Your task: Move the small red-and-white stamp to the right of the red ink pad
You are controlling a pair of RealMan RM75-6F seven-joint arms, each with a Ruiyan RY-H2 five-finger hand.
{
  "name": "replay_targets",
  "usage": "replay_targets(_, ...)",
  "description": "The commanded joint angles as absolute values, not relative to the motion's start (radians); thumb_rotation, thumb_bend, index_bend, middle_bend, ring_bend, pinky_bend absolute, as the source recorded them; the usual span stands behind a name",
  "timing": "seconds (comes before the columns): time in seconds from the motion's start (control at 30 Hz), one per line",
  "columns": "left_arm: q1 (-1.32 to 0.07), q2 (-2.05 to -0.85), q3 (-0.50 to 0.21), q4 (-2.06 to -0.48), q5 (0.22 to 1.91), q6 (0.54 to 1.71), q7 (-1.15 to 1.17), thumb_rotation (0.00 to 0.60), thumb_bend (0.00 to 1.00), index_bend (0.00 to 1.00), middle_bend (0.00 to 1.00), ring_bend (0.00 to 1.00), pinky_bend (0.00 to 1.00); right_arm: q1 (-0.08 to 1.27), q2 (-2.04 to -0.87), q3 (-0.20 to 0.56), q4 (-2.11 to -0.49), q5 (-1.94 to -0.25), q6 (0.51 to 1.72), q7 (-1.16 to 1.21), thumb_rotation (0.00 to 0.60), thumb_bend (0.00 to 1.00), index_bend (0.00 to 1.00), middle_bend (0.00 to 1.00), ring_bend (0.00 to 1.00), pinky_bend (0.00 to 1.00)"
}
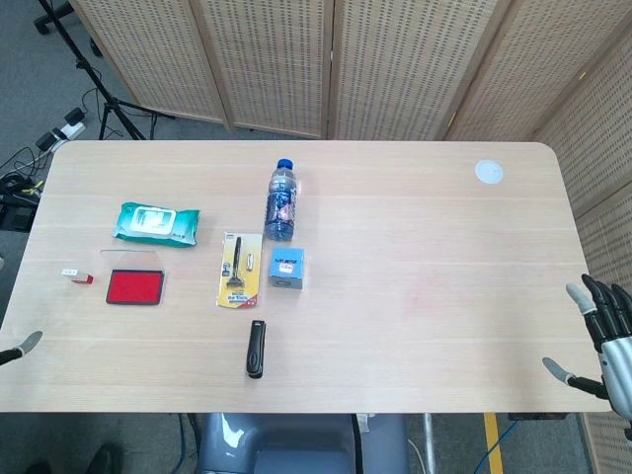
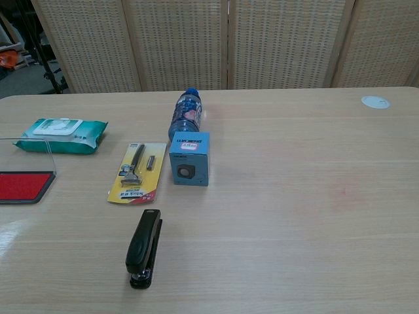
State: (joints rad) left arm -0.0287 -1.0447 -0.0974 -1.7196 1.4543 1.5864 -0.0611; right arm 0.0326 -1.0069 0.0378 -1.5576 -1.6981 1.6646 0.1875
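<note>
The small red-and-white stamp [image 1: 77, 276] lies on the table at the far left, just left of the red ink pad [image 1: 135, 286]. The pad is open, with its clear lid standing up behind it. In the chest view the ink pad [image 2: 23, 186] shows at the left edge and the stamp is out of frame. Only a grey tip of my left hand [image 1: 20, 348] shows at the left edge, below the stamp and apart from it. My right hand [image 1: 604, 341] hovers off the table's right edge with its fingers spread, holding nothing.
A green wet-wipes pack [image 1: 155, 222] lies behind the pad. A water bottle [image 1: 281, 200], a razor card [image 1: 237, 270], a blue box [image 1: 287, 268] and a black stapler [image 1: 256, 348] sit near the middle. A white disc [image 1: 488, 172] is far right.
</note>
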Motion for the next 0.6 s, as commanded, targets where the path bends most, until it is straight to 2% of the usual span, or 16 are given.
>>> replay_targets(0.03,-0.029,-1.042,-0.096,-1.721,1.453,1.582,-0.065,0.600,0.12,0.00,0.00,0.00,0.00,0.034,-1.001,0.036,-1.570,-1.693,1.660,0.180,0.600,0.00,0.00,0.00,0.00,0.00)
replay_targets(0.4,-0.050,-1.033,-0.098,-1.706,1.437,1.532,-0.079,0.600,0.11,0.00,0.02,0.00,0.00,0.032,-1.011,0.043,-1.561,-1.694,1.685,0.218,0.600,0.00,0.00,0.00,0.00,0.00)
replay_targets(0.43,-0.053,-1.031,-0.098,-1.704,1.435,1.525,-0.082,0.600,0.11,0.00,0.08,0.03,0.01,0.032,-1.011,0.043,-1.560,-1.695,1.686,0.219,0.600,0.00,0.00,0.00,0.00,0.00)
replay_targets(0.47,-0.060,-1.029,-0.099,-1.699,1.429,1.509,-0.089,0.600,0.11,0.00,0.23,0.13,0.07,0.032,-1.012,0.044,-1.559,-1.695,1.687,0.221,0.600,0.00,0.00,0.00,0.00,0.00)
replay_targets(0.5,-0.071,-1.027,-0.105,-1.693,1.415,1.485,-0.103,0.600,0.12,0.00,0.43,0.27,0.17,0.032,-1.013,0.045,-1.558,-1.695,1.687,0.223,0.600,0.00,0.00,0.00,0.00,0.00)
replay_targets(0.53,-0.085,-1.027,-0.116,-1.679,1.399,1.461,-0.121,0.600,0.12,0.00,0.55,0.39,0.28,0.033,-1.015,0.045,-1.556,-1.694,1.686,0.223,0.600,0.00,0.00,0.00,0.00,0.00)
replay_targets(0.6,-0.126,-1.039,-0.139,-1.614,1.361,1.393,-0.158,0.600,0.12,0.00,0.79,0.67,0.63,0.036,-1.018,0.045,-1.555,-1.692,1.681,0.223,0.600,0.00,0.00,0.00,0.00,0.00)
